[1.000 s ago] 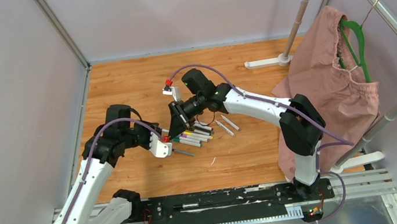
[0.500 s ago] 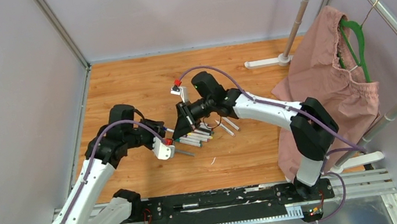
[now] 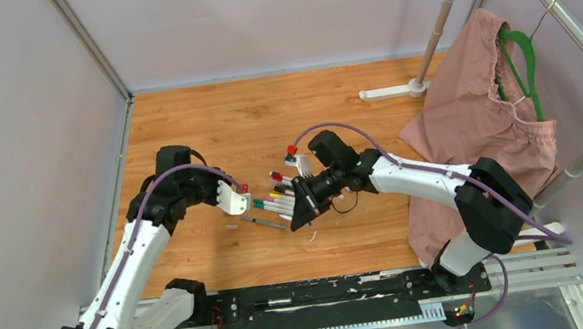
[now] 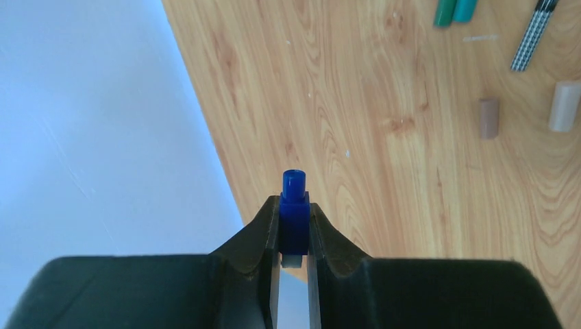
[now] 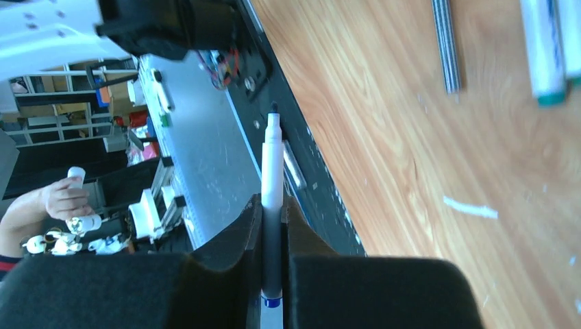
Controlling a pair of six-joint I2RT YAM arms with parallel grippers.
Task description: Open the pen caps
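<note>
Between the fingers of my left gripper [image 4: 294,203] sits a blue pen cap [image 4: 294,218], its tip poking out past them; it is pinched fast. In the top view the left gripper [image 3: 234,198] hangs left of the pile of white pens [image 3: 280,200]. My right gripper [image 5: 274,205] is shut on a white pen barrel [image 5: 273,154] with a bare tip and a blue band at its rear end. In the top view the right gripper [image 3: 309,207] is at the pile's right side. Loose caps, a brown one [image 4: 488,117] and a beige one [image 4: 564,106], lie on the wood.
A black-and-white patterned pen [image 3: 266,222] lies near the pile, and a small cap [image 3: 231,227] rests left of it. A pink cloth [image 3: 481,129] on a green hanger [image 3: 522,63] hangs from the rack at right. The rack's white foot [image 3: 390,91] stands at the back.
The two grippers, close together a second ago, have drawn apart. The right one swung toward the near right with the pen barrel. The left one drew back to the left with the blue cap.
</note>
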